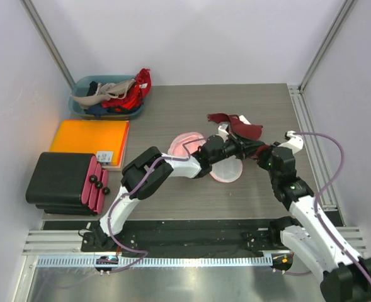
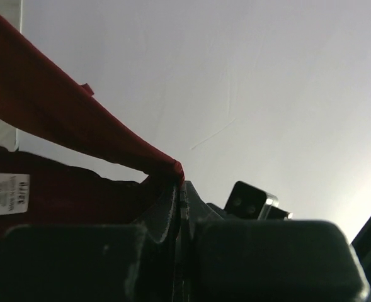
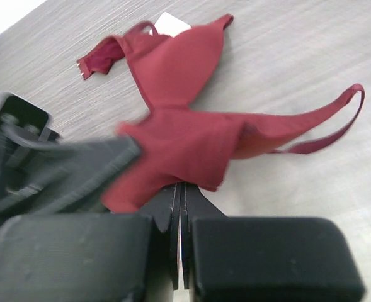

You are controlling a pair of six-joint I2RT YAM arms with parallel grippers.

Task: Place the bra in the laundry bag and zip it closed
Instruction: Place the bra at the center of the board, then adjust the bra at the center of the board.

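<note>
White walls are enclosing a grey wood-grain bench (image 1: 172,107). Near the bench centre, the laundry bag (image 1: 186,141) is lying opened flat. Its two round, pink-trimmed halves are showing on either side of the left arm, which is reaching across it. The bra (image 1: 242,128), dark red, is sitting outside the laundry bag, just beyond its right half. One cup and a looped strap are spreading over the bench, and a white label is showing at the far end. The left fingers (image 2: 176,195) are clamping a fold of the bra with no gap showing between them. In the left wrist view the fabric is running taut from their tips up to the left. The right fingers (image 3: 176,201) are pressing together on the near edge of the bra, pinching the fabric there, just beside the left fingers. At the far left corner, a teal bin (image 1: 84,80) is holding mixed clothes. An orange board (image 1: 87,137) and a black case (image 1: 56,179) are lying in front of it.
</note>
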